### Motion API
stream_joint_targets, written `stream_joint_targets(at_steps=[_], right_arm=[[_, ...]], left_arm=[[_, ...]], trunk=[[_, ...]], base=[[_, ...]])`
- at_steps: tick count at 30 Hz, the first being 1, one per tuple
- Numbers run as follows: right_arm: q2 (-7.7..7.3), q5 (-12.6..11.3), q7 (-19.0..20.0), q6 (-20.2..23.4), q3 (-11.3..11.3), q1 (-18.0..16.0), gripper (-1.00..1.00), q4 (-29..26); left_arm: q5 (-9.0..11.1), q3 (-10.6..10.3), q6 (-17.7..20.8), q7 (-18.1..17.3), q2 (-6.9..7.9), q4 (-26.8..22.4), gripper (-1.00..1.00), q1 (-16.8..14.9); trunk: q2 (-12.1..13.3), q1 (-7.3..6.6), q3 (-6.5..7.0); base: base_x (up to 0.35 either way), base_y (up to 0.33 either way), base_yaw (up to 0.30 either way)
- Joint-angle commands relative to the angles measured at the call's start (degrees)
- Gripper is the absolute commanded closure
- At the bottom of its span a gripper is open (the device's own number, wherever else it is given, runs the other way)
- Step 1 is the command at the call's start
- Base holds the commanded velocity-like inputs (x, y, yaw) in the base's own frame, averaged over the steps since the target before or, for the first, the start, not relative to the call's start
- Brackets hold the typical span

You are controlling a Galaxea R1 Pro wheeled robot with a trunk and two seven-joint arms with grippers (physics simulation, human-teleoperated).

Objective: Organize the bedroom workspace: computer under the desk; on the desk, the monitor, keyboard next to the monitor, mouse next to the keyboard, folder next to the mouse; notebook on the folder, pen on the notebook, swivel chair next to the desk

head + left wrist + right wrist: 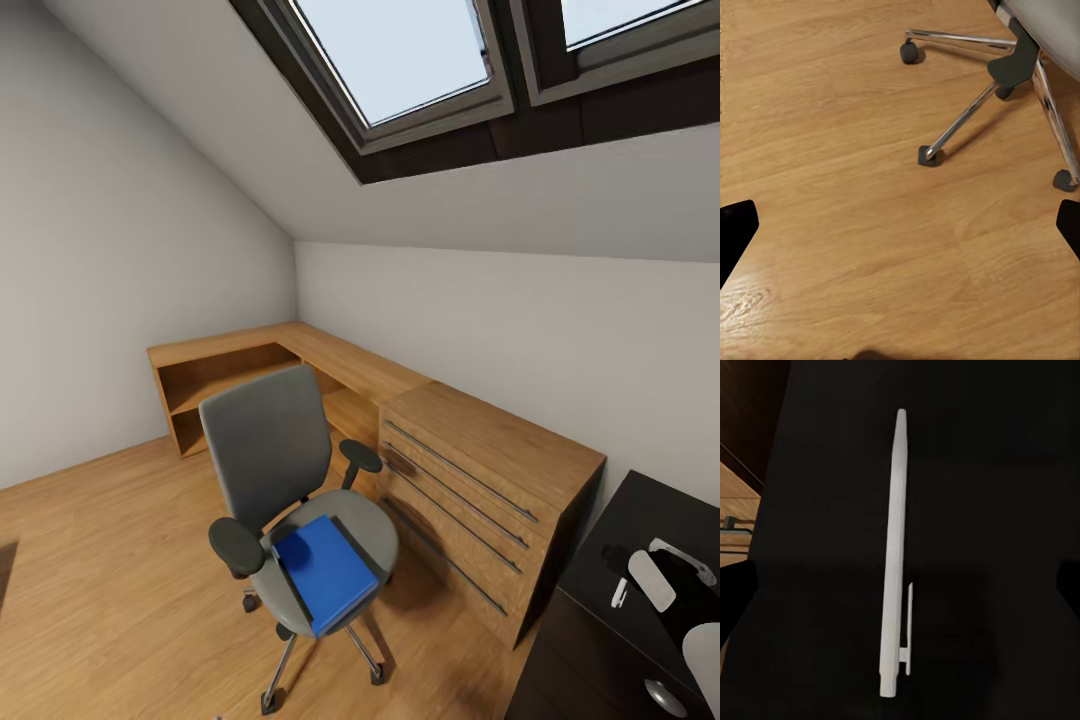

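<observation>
right gripper hanging wide over the white pen on the black desk; left gripper wide above bare floor. blue folder flat on the swivel chair. risk: closing off-centre, rolling the thin pen aside.

- In your head view the desk is cut by the right and bottom edges; you see just one black corner of its top.
- Your right arm above that corner runs out of the frame, and its gripper's fingers are hidden, so you cannot tell how its jaws stand.
- The folder covers part of the swivel chair seat.
- In your left wrist view the chair's seat is cropped at the upper corner, and the left gripper shows as two dark fingertips clipped by both side edges.
- In your right wrist view the pen on the dark surface lies whole, but the fingertips at the side edges barely show.
</observation>
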Motion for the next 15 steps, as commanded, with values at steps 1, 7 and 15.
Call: stream_joint_targets(at_steps=[1,7,15], right_arm=[[0.00,-0.54,-0.34,0.20,0.00,-0.01,-1.00,-0.13],[-0.05,-0.54,-0.15,0.20,0.06,-0.01,-1.00,-1.45],[0.21,-0.63,-0.09,1.15,0.01,0.20,-1.00,-11.70]], left_arm=[[0.41,-0.05,0.25,0.37,0.02,-0.14,-1.00,0.01],[0.49,0.40,0.32,0.44,-0.01,0.17,-1.00,0.01],[0.52,0.50,0.32,0.48,-0.06,1.16,-1.00,0.01]], trunk=[[-0.04,0.01,-0.06],[-0.04,0.01,-0.06],[-0.04,0.01,-0.06]], base=[[0.000,0.000,0.000],[0.000,0.000,0.000],[0.000,0.000,0.000]])
